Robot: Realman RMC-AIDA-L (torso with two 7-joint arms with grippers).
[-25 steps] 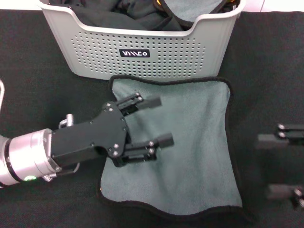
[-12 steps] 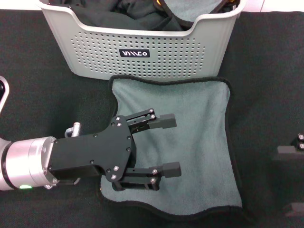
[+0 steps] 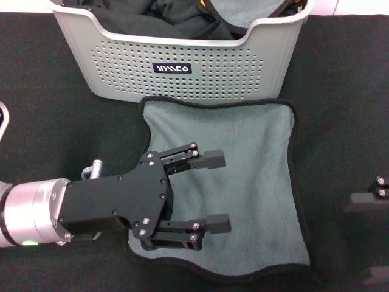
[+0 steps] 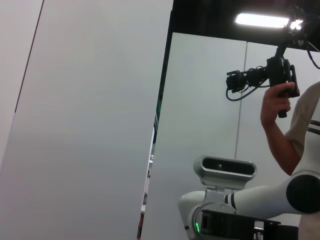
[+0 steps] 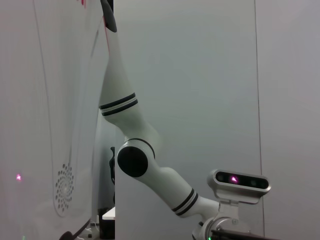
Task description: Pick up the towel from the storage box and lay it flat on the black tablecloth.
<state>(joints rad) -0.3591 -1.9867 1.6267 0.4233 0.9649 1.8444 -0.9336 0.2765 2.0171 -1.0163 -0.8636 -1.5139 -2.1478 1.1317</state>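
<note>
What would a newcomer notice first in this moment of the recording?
The left hand, big and black with fingers spread open, hovers over the grey-green towel, which lies spread on the black tablecloth just in front of the storage box. The box holds dark cloths and another patch of grey-green fabric. The right hand sits at the right edge, off the towel.

My head camera looks steeply down, close over my left gripper (image 3: 209,191). Both wrist cameras face roughly level and sideways, away from the table, and each shows my opposite arm against pale walls.
</note>
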